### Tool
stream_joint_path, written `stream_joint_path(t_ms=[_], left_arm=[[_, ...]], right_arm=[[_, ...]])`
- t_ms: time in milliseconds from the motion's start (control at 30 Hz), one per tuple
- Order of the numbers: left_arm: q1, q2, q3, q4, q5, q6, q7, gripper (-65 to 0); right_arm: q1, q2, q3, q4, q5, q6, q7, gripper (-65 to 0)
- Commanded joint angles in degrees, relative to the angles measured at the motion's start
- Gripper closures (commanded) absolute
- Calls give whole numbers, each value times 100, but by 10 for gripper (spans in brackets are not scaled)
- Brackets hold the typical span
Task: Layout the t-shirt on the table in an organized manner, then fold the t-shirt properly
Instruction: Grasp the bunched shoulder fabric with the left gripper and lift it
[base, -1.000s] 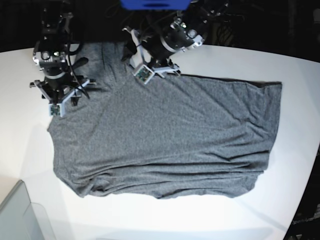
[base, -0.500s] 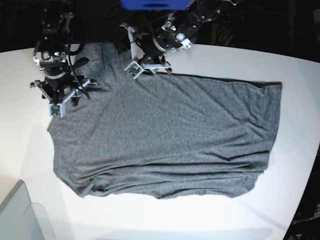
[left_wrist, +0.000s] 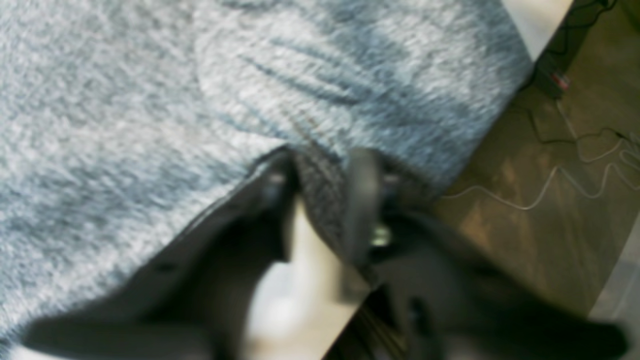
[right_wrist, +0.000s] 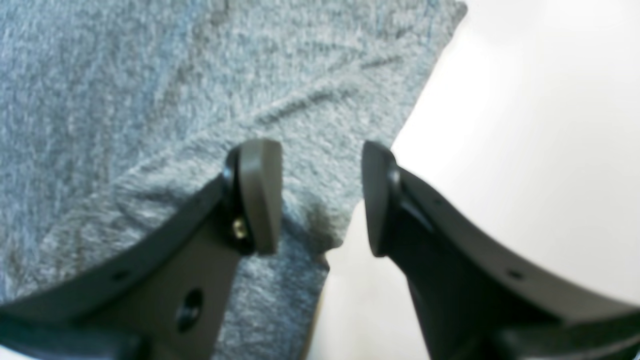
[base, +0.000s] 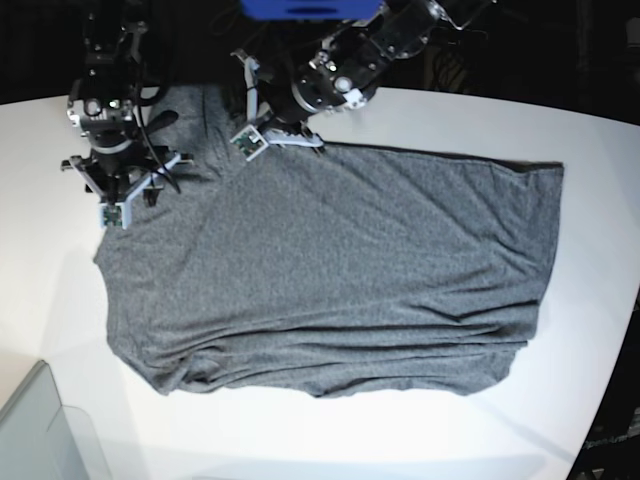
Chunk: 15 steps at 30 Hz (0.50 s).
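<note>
Base view: t-shirt (base: 340, 280) spread flat across the table (base: 580, 170), dark heather grey, long shallow wrinkles running along its length, edge nearest the camera rippled. Left gripper (base: 268, 135) low at the far edge of the cloth near the middle of the table's far side, arm reaching in from the dark background. Right gripper (base: 122, 195) low over the shirt's corner on the view's left, far side. Translucent box corner (base: 40, 430) at the bottom left, apart from the shirt. Jaw states not readable from here.

Left wrist view: blurred. Left gripper (left_wrist: 322, 200) with jaws drawn close together, a dark ridge of t-shirt (left_wrist: 150, 100) fabric bunched up between the fingers (left_wrist: 362, 200) but not yet pinched there. Creases fanning out from the ridge. White table (left_wrist: 537, 20) showing at the top right corner, and again below the bunched ridge. Floor (left_wrist: 550, 200) with loose cables (left_wrist: 575, 165) beyond the table edge.

Right wrist view: right gripper (right_wrist: 320, 195) with jaws parted wide, nothing between the pads. One finger (right_wrist: 257, 192) over the t-shirt (right_wrist: 175, 100), the other (right_wrist: 377, 195) over bare table (right_wrist: 525, 150); shirt edge running between them. Contact with cloth cannot be told.
</note>
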Motion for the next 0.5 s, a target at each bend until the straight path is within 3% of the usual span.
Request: stream_joint_path(t_ms=[0,67,167,367,467], left_arm=[[-44,18,-83,49,-22,9,43,-86],[-53,44,-294,49,-22,9,69,0],[-26,53,-646,120,-22,9,60,-7],[-140,62,-1200,366,-31,9,87,-1],[-334,62,-1244,295,-31,9,96,-1]], right_arm=[[27,29,14,95,-17,-18,115,-271],[27,29,14,95,-17,-18,115,-271],[27,29,5,95,-17,0,115,-271],[27,-24,40,95,-17,852,106,-267],[-70,-120,14,130,-35,914,106,-269]])
